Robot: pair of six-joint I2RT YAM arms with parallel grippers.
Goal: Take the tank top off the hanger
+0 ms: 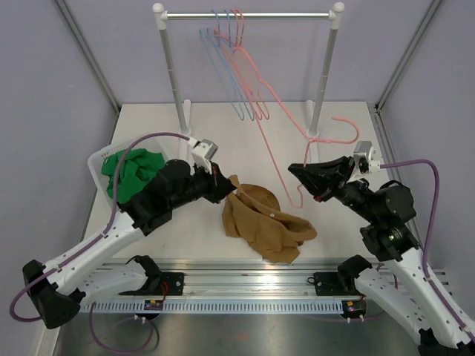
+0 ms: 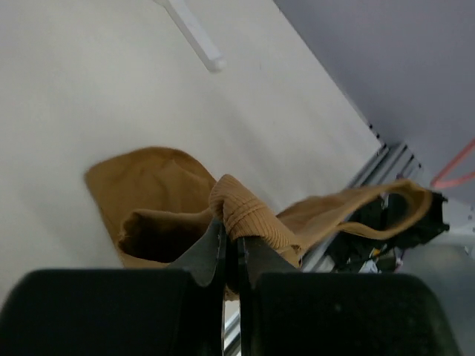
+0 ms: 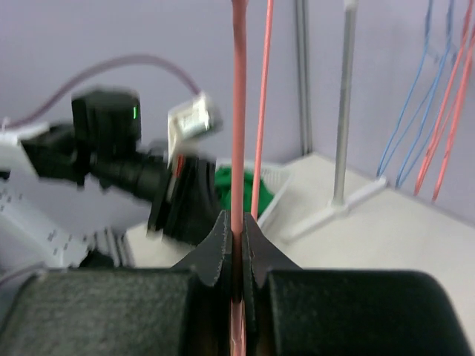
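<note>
**Top view.** The tank top (image 1: 266,222) hangs in a loose tan bunch over the table (image 1: 223,126), between my two arms and near the front edge. My left gripper (image 1: 226,188) is pinched on its upper left edge. My right gripper (image 1: 297,172) is clamped on the wire of the pink hanger (image 1: 285,108), which is held tilted above the table. The hanger's lower end comes down close to the bunch's right side. I cannot tell from here whether a strap is caught on it. Behind stands the rack (image 1: 249,15) with spare hangers. At left is a bin (image 1: 96,159) holding green cloth (image 1: 133,169).

**Left wrist view.** The jaws are together on a rolled, ribbed fold of the garment. One strap runs off to the right, lifted clear of the table. What it loops round, if anything, is unclear.

**Right wrist view.** The jaws are closed tight on one pink wire, with a second wire just beside it. No fabric shows on the hanger here.

**Handling, as judged.**
- The tank top is light, soft, stretchy knit. It will drape and bunch rather than slide as one piece. It is not fragile, but the straps are liable to snag.
- The best hold is a thick hem or shoulder seam, where the layers give the pads something to bite.
- The hanger is stiff, thin and smooth, and it may pivot in the grip.
- Removal looks complete or very nearly so.
</note>
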